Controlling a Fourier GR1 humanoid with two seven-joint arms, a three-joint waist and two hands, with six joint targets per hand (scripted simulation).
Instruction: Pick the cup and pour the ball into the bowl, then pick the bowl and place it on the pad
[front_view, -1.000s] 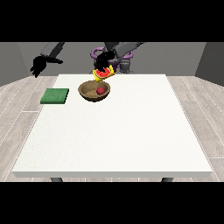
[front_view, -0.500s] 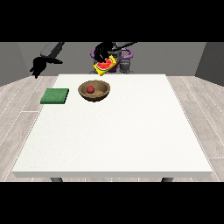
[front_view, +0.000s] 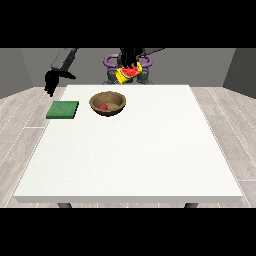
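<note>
On table (front_view: 150, 150) | ball (front_view: 103, 106) inside bowl (front_view: 108, 103) | pad (front_view: 63, 109) beside | no readable writing

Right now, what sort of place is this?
Likely a bare tabletop manipulation test room: one large white table, grey plank floor, plain grey walls, and only a bowl and green pad set out.

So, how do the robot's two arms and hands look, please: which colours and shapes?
Both hands are black. The hand at the view's left ends a boxy grey arm with a darker lower part. The hand at the view's right shows as a dark shape with fingers; its arm is dark grey. Purple rings sit on the torso. No cables or markings show.
</note>
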